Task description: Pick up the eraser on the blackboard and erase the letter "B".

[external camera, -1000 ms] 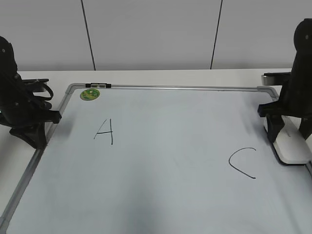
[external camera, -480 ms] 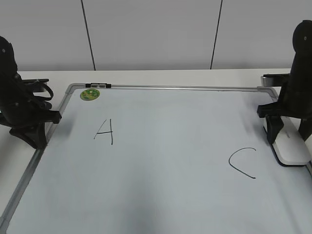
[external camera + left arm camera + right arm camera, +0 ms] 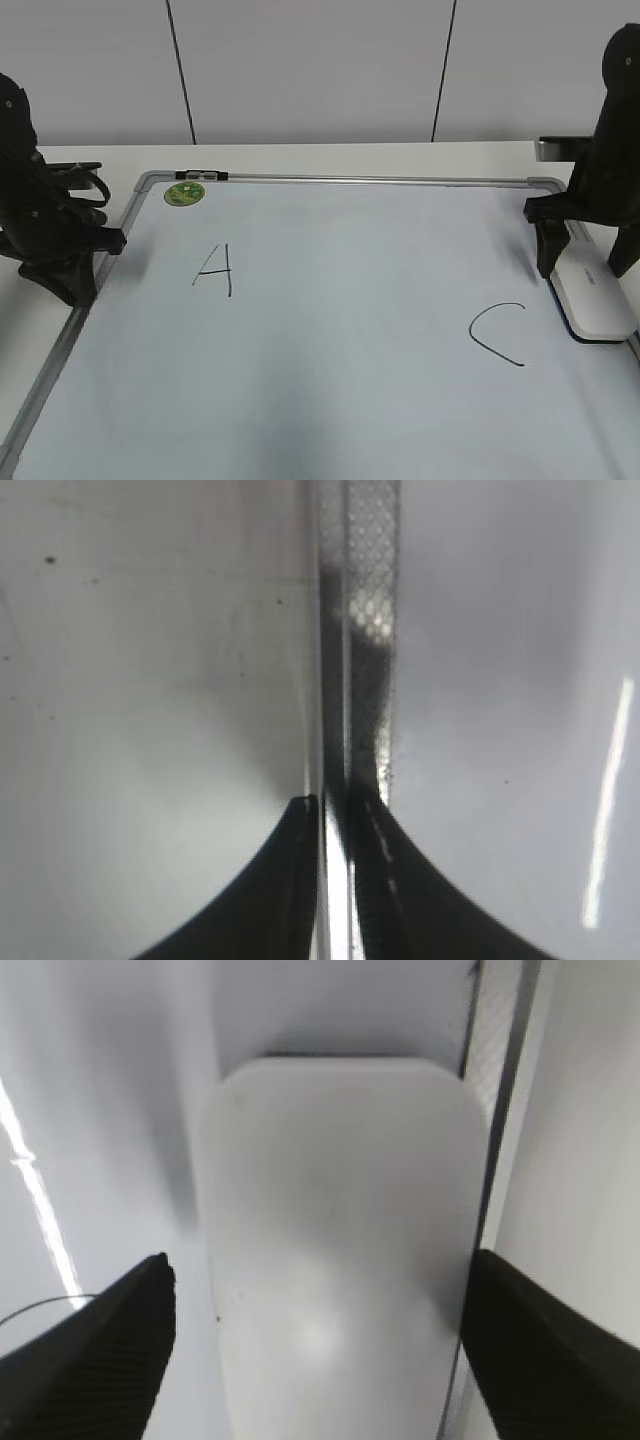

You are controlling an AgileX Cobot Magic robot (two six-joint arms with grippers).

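Note:
The white eraser (image 3: 593, 294) with a dark underside lies flat on the blackboard (image 3: 340, 350) at its right edge. It fills the right wrist view (image 3: 340, 1250). My right gripper (image 3: 580, 262) is open, its fingers (image 3: 320, 1310) on either side of the eraser and apart from it. My left gripper (image 3: 70, 275) rests over the board's left frame, its fingers (image 3: 335, 825) shut around nothing, with the frame rail below them. No letter "B" shows on the board; only a black "A" (image 3: 215, 270) and a black "C" (image 3: 497, 333) show.
A round green sticker (image 3: 184, 193) sits at the board's top left corner. The grey metal frame (image 3: 380, 180) runs along the far edge and down the left side (image 3: 360, 630). A white table (image 3: 100, 160) surrounds the board, with a grey panelled wall behind.
My right gripper has risen a little and opened wider around the eraser, which stays lying on the board at the right edge. The left arm has not moved.

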